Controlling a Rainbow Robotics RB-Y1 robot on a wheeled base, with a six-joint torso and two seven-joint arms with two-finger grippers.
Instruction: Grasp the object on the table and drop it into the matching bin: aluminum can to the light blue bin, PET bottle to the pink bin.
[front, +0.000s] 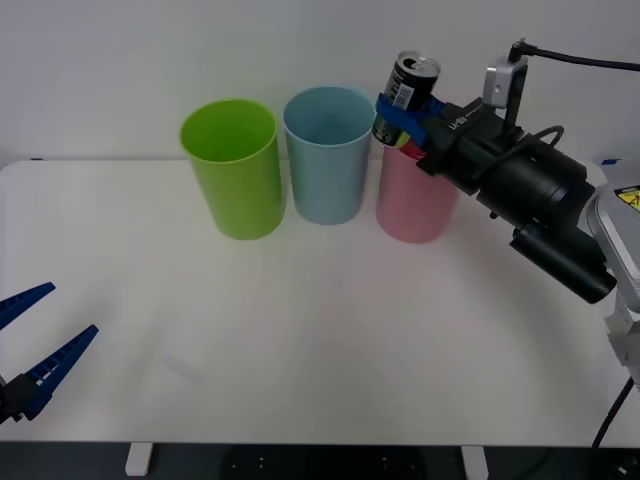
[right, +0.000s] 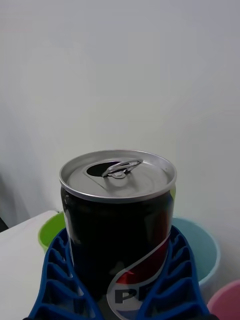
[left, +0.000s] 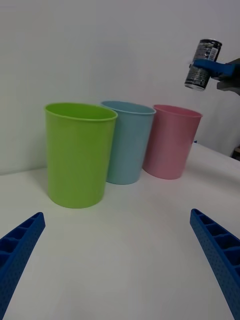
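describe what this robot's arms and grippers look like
The right gripper and left gripper both have blue, ribbed, tapering fingers. The right arm is black and cylindrical, with a small grey camera and a black cable on top.

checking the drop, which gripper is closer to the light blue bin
Right. The right gripper holds the can raised just beside the light blue bin; the left gripper sits open at the table's near left edge.

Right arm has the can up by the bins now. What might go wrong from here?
The right hand holds the aluminum can above the pink bin, not the light blue bin; releasing now would likely missort it. The bins stand close together, so moving across low may knock a rim. The left hand waits open, low at the table's near left.
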